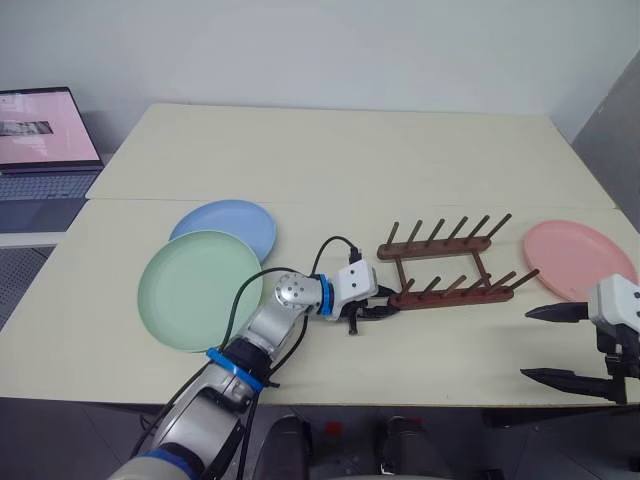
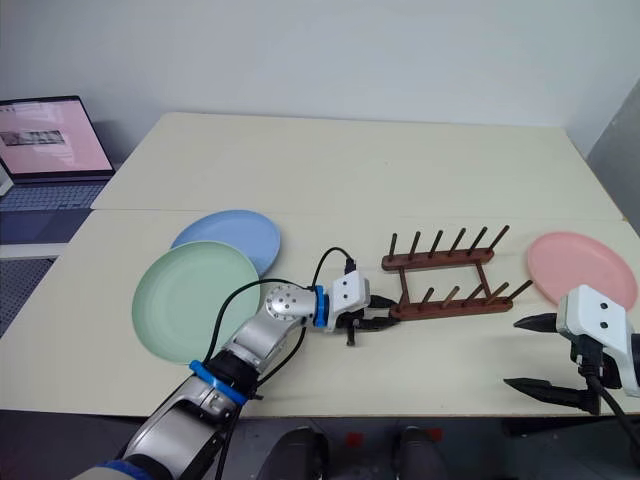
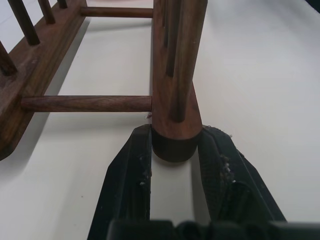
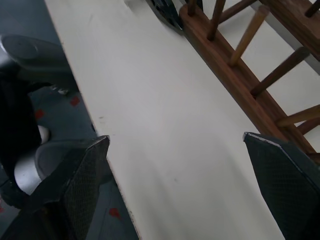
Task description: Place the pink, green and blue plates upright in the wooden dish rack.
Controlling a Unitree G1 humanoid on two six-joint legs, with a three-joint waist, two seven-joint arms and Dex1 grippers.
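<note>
Plates lie flat in the left eye view: mint green plastic plate (image 1: pixel 199 288) and light blue plate (image 1: pixel 228 229) centre-left, pink plate (image 1: pixel 579 259) far right, likely light, stiff, best pinched at the rim. Left wrist view: left claw (image 3: pixel 175 150) grips the dark wooden dish rack (image 3: pixel 172 75) by its rail end. Right wrist view: right claw (image 4: pixel 187 165) gapes over the cream worktop (image 4: pixel 150 125).

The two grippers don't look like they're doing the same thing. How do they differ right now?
The left gripper has its fingers closed on the end of the wooden dish rack's near rail, while the right gripper holds nothing. The left one's fingers stand narrow, the right one's are spread wide. The left one sits low on the table beside the rack; the right one hangs at the table's near edge, near the pink plate. Both have two black fingers.
</note>
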